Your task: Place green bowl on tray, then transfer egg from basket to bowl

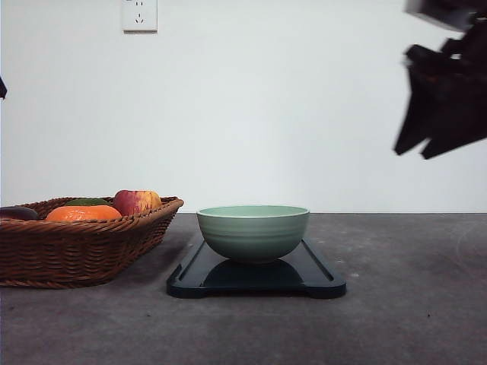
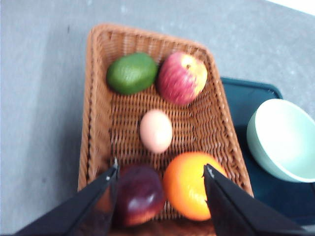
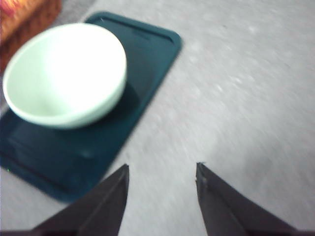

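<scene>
A plain white wall with a socket (image 1: pixel 139 14) stands behind a grey table (image 1: pixel 396 319). On the table, the green bowl (image 1: pixel 253 232) already sits upright on the dark tray (image 1: pixel 319 280), about in its middle, so the first part of the job looks done. To the left, just beside the tray, is the wicker basket (image 1: pixel 68 255). In it lie the egg (image 2: pixel 156 131) near its centre, an apple (image 2: pixel 181 77) and a green fruit (image 2: pixel 132 73) toward one end, an orange (image 2: pixel 189 184) and a dark red fruit (image 2: pixel 140 195) toward the other.

The step in hand seems to be fetching the egg. The left gripper (image 2: pixel 161 172) hangs above the basket, fingers spread wide and holding nothing, with the egg a little beyond the fingertips. The right gripper (image 3: pixel 162 169), raised high at the right, is likewise spread and empty, over bare table beside the tray.

Next, the left gripper should centre over the egg, descend beyond the orange and dark fruit without nudging them, and close gently, since an egg is smooth and likely to slip.
</scene>
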Available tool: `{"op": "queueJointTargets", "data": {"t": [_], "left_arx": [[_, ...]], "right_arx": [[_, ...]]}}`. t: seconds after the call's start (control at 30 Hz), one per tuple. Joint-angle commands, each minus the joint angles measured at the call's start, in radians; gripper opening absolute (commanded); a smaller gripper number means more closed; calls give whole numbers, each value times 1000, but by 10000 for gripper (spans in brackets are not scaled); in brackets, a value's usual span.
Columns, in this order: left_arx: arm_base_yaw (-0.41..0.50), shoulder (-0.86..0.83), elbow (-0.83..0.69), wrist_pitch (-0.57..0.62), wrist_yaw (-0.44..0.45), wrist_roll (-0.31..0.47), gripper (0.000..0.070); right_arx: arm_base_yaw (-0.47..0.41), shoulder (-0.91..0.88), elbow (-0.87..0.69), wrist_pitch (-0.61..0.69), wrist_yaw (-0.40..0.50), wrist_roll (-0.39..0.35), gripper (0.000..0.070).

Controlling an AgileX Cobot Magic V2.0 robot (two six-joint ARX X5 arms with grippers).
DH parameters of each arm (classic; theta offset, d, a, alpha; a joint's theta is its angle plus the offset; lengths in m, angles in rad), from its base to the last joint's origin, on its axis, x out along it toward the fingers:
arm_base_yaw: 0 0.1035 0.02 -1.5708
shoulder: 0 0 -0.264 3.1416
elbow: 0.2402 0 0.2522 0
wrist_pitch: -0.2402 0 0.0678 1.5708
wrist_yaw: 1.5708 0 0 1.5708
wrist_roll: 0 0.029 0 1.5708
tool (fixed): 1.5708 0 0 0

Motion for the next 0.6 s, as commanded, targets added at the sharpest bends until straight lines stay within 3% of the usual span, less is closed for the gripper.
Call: {"op": "queueJointTargets", "data": {"t": [0.0, 0.2, 0.4, 0.57], "left_arx": [[-1, 10, 21, -8, 3, -9, 347], [-17, 53, 53, -48, 4, -7, 349], [-80, 205, 180, -108, -1, 21, 348], [-146, 388, 322, -196, -83, 29, 347]], "right_arx": [[-6, -31, -18, 7, -1, -27, 266], [-18, -100, -49, 14, 23, -30, 266], [-18, -97, -49, 21, 25, -30, 266], [-18, -97, -49, 27, 25, -30, 266]]}}
